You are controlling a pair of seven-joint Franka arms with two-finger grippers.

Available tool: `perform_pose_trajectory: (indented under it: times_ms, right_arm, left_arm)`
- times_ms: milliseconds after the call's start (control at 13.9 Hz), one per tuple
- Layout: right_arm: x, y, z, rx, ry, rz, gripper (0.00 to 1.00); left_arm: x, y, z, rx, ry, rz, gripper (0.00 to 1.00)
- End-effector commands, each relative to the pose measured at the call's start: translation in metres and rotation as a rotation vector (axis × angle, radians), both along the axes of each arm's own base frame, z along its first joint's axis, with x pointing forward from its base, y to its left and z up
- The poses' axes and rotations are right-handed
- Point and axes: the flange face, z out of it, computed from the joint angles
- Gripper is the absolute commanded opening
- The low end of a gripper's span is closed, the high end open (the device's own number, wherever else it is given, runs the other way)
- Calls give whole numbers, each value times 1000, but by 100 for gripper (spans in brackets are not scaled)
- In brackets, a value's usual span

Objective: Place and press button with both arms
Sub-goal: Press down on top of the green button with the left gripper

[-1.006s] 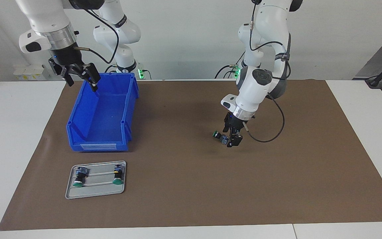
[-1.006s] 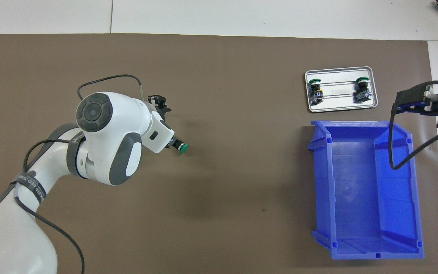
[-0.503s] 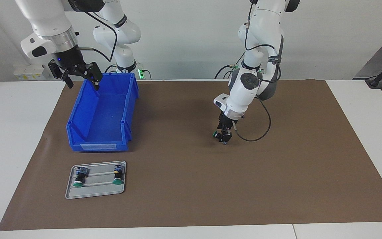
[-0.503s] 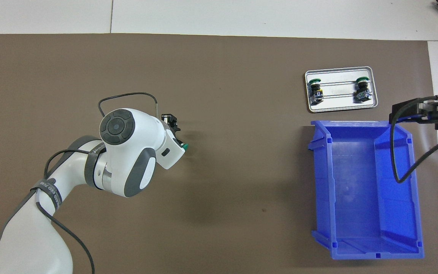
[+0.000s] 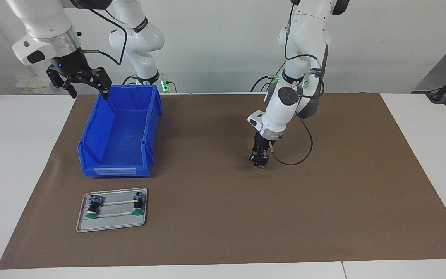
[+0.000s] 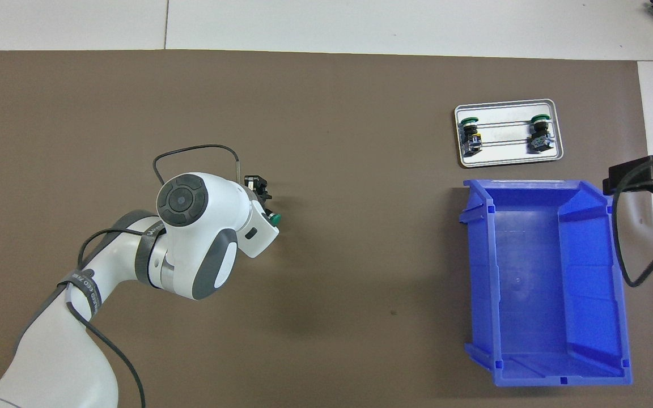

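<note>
Left claw down on the mat, clamped on the button. Right claw spread wide over the bin edge.

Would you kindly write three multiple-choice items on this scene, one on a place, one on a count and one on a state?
1. Where is the metal tray relative to the blue plastic bin?
A. farther from the robots
B. nearer to the robots
C. inside it

2. How many green-capped push-buttons lie on the tray?
A. one
B. two
C. four

3. What is the left end effector doing?
A. hanging open over the bin
B. resting on the tray
C. gripping the small green-capped button low over the brown mat

Key: 1 A, the tray lies lower in the facing view. 2 B, two buttons show. 3 C, its fingers close on the button; the right end effector hangs open over the bin's corner.
</note>
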Motion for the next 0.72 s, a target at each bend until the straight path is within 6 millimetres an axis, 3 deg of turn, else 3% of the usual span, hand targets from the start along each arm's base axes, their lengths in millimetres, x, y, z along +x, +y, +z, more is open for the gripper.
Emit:
perform_pose_trajectory:
  times_ms: [0, 216, 359, 647]
  right_arm:
    - [1, -4, 0, 1, 2, 11, 99]
    - [0, -14, -1, -1, 5, 2, 100]
    - [0, -18, -1, -1, 7, 12, 100]
    - [0, -15, 0, 0, 4, 11, 100]
  left_arm:
    - [-5, -3, -13, -6, -22, -14, 78]
    - [-4, -3, -21, -6, -23, -13, 74]
    - [-3, -1, -22, -5, -24, -10, 65]
    - [-2, -1, -22, -6, -23, 2, 23]
